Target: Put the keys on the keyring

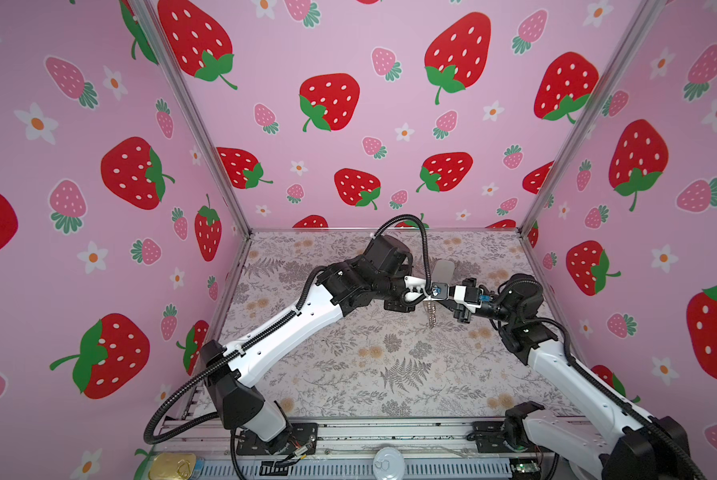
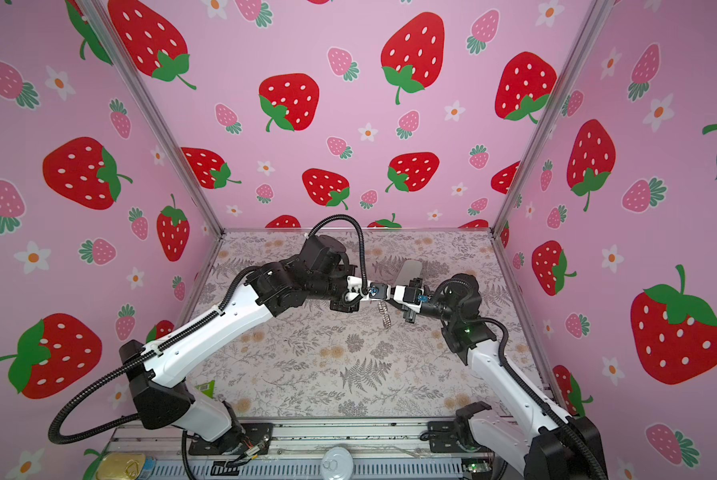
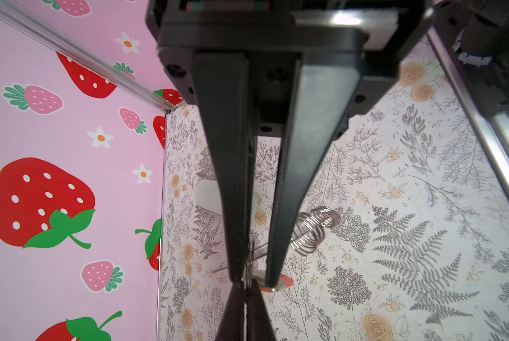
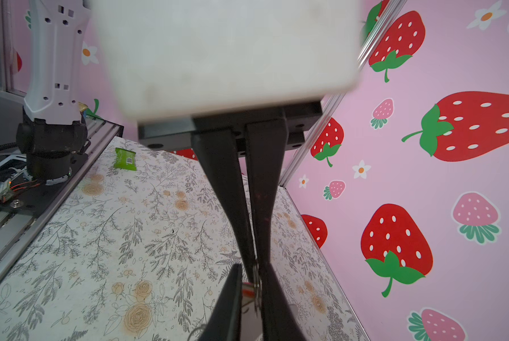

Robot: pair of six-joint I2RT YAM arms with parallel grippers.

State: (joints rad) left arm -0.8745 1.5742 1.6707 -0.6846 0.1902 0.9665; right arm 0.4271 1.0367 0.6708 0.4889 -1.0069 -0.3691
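Left wrist: fingers (image 3: pixel 232 177) pinch keyring (image 3: pixel 315 230).

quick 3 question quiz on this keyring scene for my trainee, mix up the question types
1. True or false: the left gripper and right gripper meet fingertip to fingertip above the table.
2. The chain of silver rings: A lies heaped at the table's front edge; B hangs down beneath the meeting fingertips; C is looped round the right arm's elbow.
3. Fill in: the key tag glimpsed at the fingertips is ____ in colour.
Key: 1 true; 2 B; 3 red.
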